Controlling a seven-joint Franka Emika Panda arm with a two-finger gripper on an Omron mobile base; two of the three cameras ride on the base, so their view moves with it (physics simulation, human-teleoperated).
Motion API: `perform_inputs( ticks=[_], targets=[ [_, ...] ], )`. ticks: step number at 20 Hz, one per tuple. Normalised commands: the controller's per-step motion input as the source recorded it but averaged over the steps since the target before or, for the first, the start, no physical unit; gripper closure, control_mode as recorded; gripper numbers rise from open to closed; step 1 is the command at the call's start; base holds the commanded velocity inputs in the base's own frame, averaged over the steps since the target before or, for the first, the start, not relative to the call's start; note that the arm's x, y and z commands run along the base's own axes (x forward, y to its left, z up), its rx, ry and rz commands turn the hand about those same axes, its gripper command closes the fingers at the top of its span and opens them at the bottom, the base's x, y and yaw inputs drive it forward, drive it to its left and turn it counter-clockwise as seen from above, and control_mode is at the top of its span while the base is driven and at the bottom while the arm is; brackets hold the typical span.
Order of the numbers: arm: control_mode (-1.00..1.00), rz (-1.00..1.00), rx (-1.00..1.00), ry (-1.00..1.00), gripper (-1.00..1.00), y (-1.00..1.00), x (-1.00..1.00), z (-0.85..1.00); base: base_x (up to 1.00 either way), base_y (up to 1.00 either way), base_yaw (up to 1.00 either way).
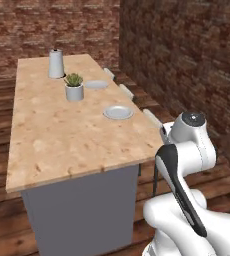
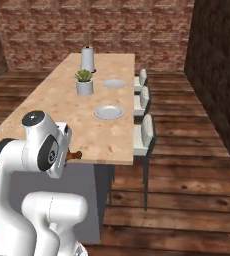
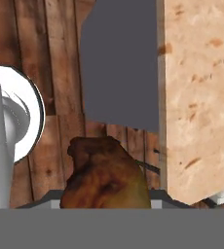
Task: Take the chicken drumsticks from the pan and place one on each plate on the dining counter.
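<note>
A glossy reddish-brown chicken drumstick (image 3: 105, 177) fills the low middle of the hand view, with my gripper (image 3: 104, 203) shut on it. Its thin end (image 2: 76, 155) pokes out beside the arm in the right base view. The hand hangs over the wooden floor, just off the near end of the dining counter (image 1: 62, 135) (image 2: 89, 132) (image 3: 201, 97). Two light-grey plates lie bare along the counter's right side, the nearer plate (image 1: 118, 112) (image 2: 109, 112) and the farther plate (image 1: 96, 84) (image 2: 114, 83). The pan is out of view.
A potted plant (image 1: 74, 86) (image 2: 84, 82) stands on the counter to the left of the plates, and a grey jug (image 1: 56, 63) (image 2: 88, 59) beyond them. Grey-cushioned stools (image 2: 146, 131) (image 1: 152, 118) line its right side. The counter's grey base (image 3: 121, 63) is close to the hand. Brick walls enclose the room.
</note>
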Motion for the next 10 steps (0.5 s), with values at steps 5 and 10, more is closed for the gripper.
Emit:
perform_inputs(
  ticks=[5, 10],
  targets=[
    [1.0, 0.0, 0.0, 0.0, 1.0, 0.0, 0.0, 0.0, 0.03, -1.0, 0.04],
    [1.0, 0.0, 0.0, 0.0, 1.0, 0.0, 0.0, 0.0, 0.24, -1.0, 0.09]
  ],
)
